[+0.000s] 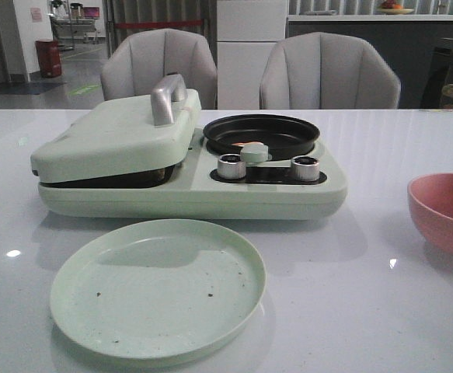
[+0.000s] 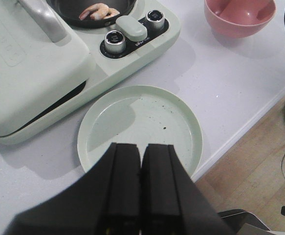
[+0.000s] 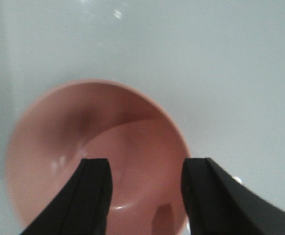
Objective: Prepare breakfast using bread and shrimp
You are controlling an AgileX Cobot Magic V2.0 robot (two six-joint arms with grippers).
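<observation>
The shrimp (image 2: pixel 99 11) lies in the black round pan (image 1: pixel 259 134) of the pale green breakfast maker (image 1: pixel 187 190); in the front view only a small orange bit (image 1: pixel 236 145) of it shows. The maker's lid (image 1: pixel 113 140) is down and the bread is hidden. An empty pale green plate (image 1: pixel 158 286) lies on the table in front of the maker. My left gripper (image 2: pixel 141 147) is shut and empty above the plate's (image 2: pixel 140 122) near edge. My right gripper (image 3: pixel 145 166) is open and empty over the empty pink bowl (image 3: pixel 96 156). Neither gripper shows in the front view.
The pink bowl (image 1: pixel 446 212) stands at the table's right edge. Two silver knobs (image 1: pixel 231 166) and a green button (image 1: pixel 255 152) sit on the maker's front. Two grey chairs (image 1: pixel 160 68) stand behind the table. The table's front edge (image 2: pixel 245 125) drops to a wooden floor.
</observation>
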